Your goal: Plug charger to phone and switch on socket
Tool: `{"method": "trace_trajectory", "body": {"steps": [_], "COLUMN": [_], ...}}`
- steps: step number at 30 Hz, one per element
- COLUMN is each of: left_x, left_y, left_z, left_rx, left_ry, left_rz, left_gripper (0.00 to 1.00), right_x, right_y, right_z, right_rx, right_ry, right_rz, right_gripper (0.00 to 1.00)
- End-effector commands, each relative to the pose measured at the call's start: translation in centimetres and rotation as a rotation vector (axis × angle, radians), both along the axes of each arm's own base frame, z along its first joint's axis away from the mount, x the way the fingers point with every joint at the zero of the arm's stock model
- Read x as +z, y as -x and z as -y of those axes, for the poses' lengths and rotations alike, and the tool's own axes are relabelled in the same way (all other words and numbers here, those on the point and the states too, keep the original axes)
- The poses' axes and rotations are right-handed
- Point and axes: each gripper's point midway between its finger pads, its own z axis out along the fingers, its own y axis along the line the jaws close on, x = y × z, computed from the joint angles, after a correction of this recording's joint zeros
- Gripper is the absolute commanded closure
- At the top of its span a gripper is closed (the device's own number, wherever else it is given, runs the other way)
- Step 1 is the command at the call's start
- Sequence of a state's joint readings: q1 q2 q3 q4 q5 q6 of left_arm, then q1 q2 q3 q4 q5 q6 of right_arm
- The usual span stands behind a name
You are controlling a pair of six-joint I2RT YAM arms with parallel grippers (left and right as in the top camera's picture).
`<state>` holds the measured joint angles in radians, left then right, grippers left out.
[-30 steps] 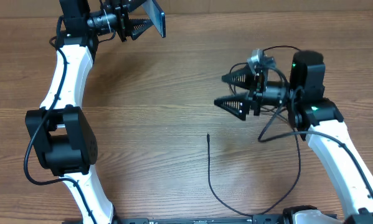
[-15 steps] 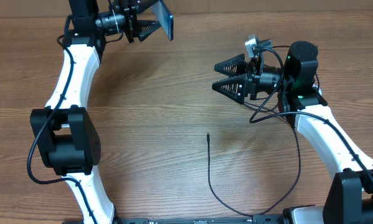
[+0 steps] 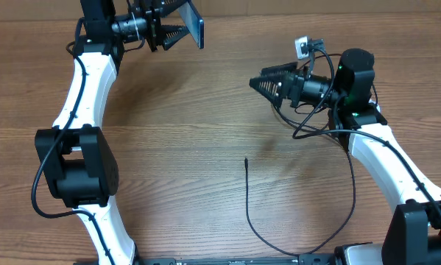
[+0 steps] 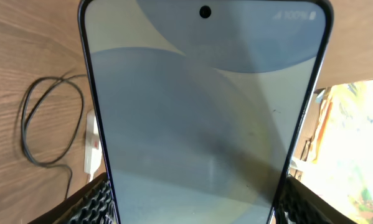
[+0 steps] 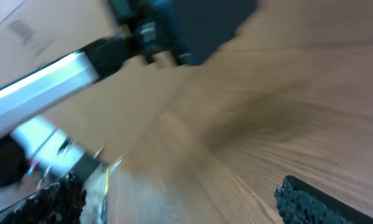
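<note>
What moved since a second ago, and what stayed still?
The right gripper, open and empty, moved away from the charger cable and rolled its wrist. The left gripper, shut on the phone, slid a little toward the right arm. The charger cable did not move.

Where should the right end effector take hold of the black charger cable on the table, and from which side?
Probably just behind the slim plug at the free end of the charger cable. That stretch lies straight and flat on the table with nothing beside it, so come from above with the open right end effector, fingers across the cable's line.
</note>
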<state>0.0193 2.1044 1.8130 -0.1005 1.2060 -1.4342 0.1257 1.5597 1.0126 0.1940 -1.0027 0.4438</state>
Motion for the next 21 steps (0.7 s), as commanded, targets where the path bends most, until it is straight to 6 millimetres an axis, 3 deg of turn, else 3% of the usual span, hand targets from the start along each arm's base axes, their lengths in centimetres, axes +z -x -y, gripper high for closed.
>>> {"method": "trace_trajectory", "body": {"steps": [1,3,7,11,15,21], "left_x": [0.8,0.1,-1.2,-3.8,-6.4,-7.8], "left_y": [0.7,0.8,0.6,1.1,2.3,3.7], "left_z": [0.4,0.3,0.0,-0.3,-0.5,0.4], "left_rx": [-0.048,-0.042,-0.009,0.022,0.035,0.01], "left_ry": [0.002,-0.012,-0.051,-0.124,-0.203,-0.246], "left_rz": [0.027,0.013,-0.017,-0.098,-0.186,-0.25], "left_gripper": [0.96,0.96,0.96,0.95,0.96,0.95], "right_x": [-0.9,-1.8,-1.9,-3.5,-3.4,-3.3], "right_y": [-3.3,-3.8,-3.8,-3.3,-2.4,-1.4], "right_z": [1.2,1.0,0.0,-0.4,-2.0,-3.6], "right_rx": [-0.238,-0.315,-0.34,-0.37,-0.308,-0.256], "right_ry": [0.083,0.182,0.219,0.29,0.297,0.286], "right_rz": [-0.086,-0.113,-0.109,-0.146,-0.119,-0.117], "right_gripper": [0.01,0.0,0.0,0.0,0.0,0.0]}}
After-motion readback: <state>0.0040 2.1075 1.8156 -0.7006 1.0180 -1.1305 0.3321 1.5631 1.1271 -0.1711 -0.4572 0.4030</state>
